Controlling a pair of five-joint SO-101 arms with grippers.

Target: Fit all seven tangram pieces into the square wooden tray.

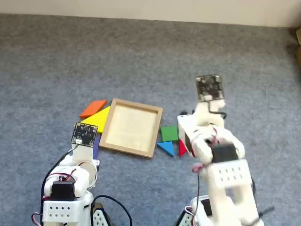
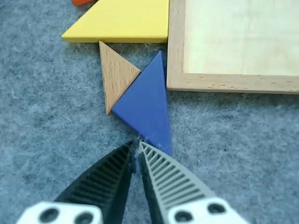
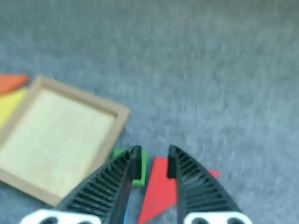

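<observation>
The left fingers (image 2: 140,150) were together, their tips meeting right at the nearest point of a dark blue triangle (image 2: 145,105) that lay flat on the grey carpet (image 1: 56,61). Whether they pinched that point could not be told. A plain wood triangle (image 2: 117,74) touched the blue one along the side turned away from the tray. Just beyond both lay a big yellow triangle (image 2: 126,21), and past its far corner an orange piece (image 2: 81,2). The square wooden tray (image 2: 224,82) sat ahead of these fingers and to one side. Its frame was close against the blue triangle's far point and ran along the yellow one's edge, and its pale floor was bare.

The right fingers (image 3: 177,165) were apart, with a clear gap between the tips, above the carpet on the tray's other side. Under the gap lay a red triangle (image 3: 161,191). A green square (image 3: 144,175) showed just beside one fingertip, between the red triangle and the tray. A light blue triangle (image 1: 165,148) lay just beside the red one, back under the fingers.
</observation>
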